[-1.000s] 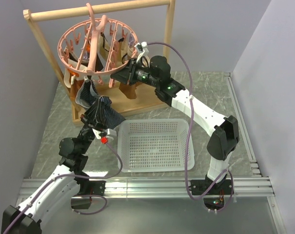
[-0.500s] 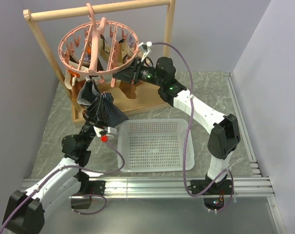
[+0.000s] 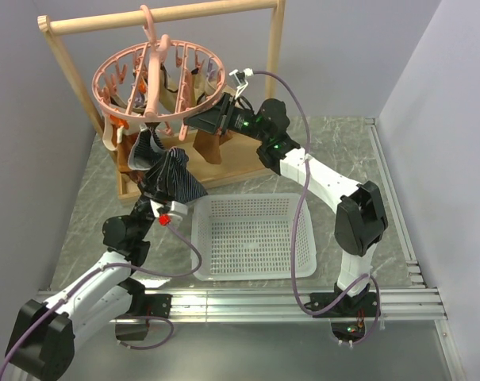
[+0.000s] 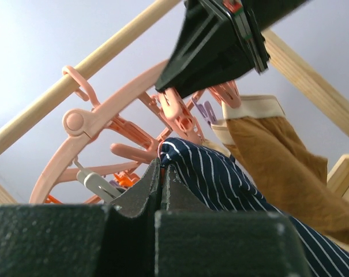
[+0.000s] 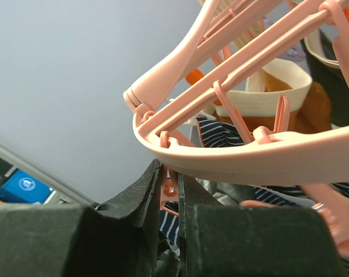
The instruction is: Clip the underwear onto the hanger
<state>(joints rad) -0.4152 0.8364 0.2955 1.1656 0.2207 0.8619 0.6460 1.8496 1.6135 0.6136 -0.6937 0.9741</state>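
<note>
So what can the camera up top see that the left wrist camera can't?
Only the top view shows the white plastic mesh basket and the grey marble table. Only the left wrist view shows, up close, the left tool pinched shut on the edge of the dark navy striped underwear. Both show that underwear, the round pink plastic ring hanger, the brown garment and the wooden rail.

The left arm is raised steeply from its base, with its end effector [image 4: 161, 168] pressed shut on the underwear [image 4: 220, 173]. The right arm is stretched up and leftward, bent at the elbow, its end effector [image 5: 169, 168] pinched on a hanger clip [image 5: 165, 193].
</note>
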